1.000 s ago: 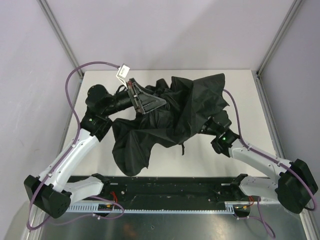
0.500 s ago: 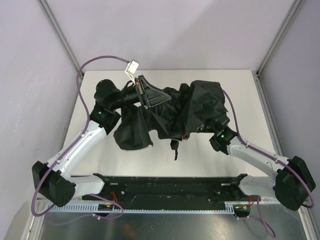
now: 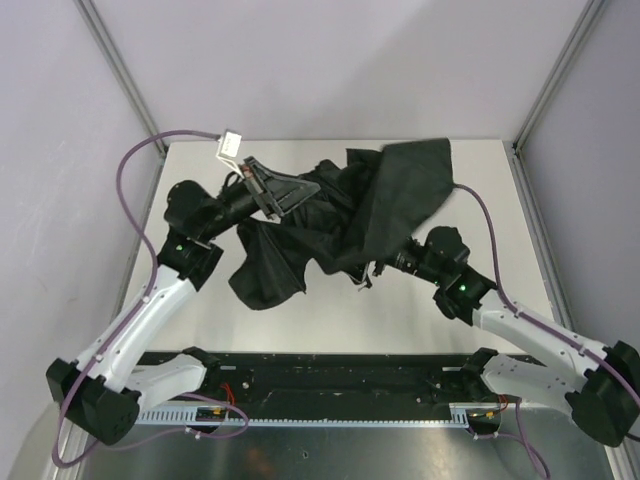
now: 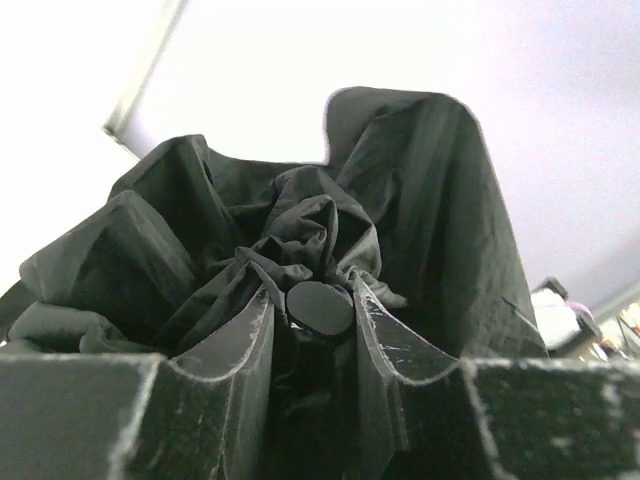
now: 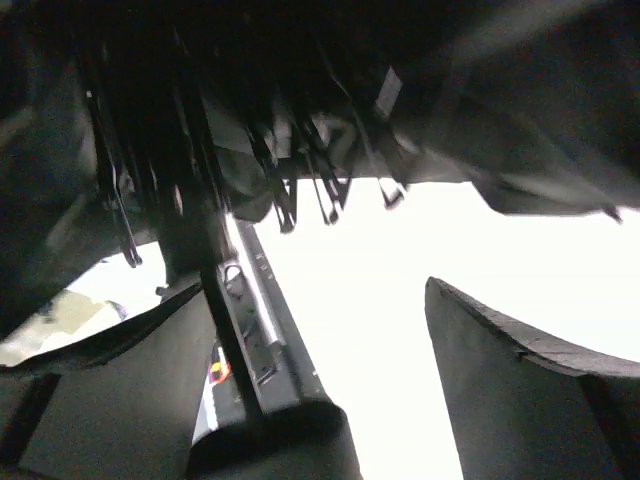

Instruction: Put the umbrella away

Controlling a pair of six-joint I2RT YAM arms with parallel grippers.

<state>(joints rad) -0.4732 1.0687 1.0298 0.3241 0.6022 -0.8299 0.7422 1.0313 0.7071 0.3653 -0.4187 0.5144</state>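
the umbrella [image 3: 340, 215] hangs half collapsed between the two arms over the middle of the table [image 3: 490, 190]. its cloth is bunched and loose, with one flap thrown up toward the far right corner and another drooping at the near left. whether that low flap touches the table i cannot tell.

the left hand [image 3: 305, 190] is pinched narrow on the top end. in the left wrist view its fingers [image 4: 245, 345] close on the small round cap [image 4: 320, 308], with gathered cloth packed around it. the right hand [image 3: 380, 265] sits under the cloth with its fingers [image 5: 520, 380] spread wide and holding nothing. the thin shaft [image 5: 228, 320] runs down close by one finger, and the ribs [image 5: 300, 190] dangle above.

the step in hand looks like a fresh grip on the shaft, so the umbrella can be shortened and the cloth gathered. to do it well:

- centre the shaft between the open fingers before closing — it sits off to one side now.
- take bare shaft low down, clear of the ribs and any fold of cloth, or the grip may slip.
- let the left hand act as the anchor and push straight along the shaft, not across it.
- mind the raised flap — it could catch on the right arm.
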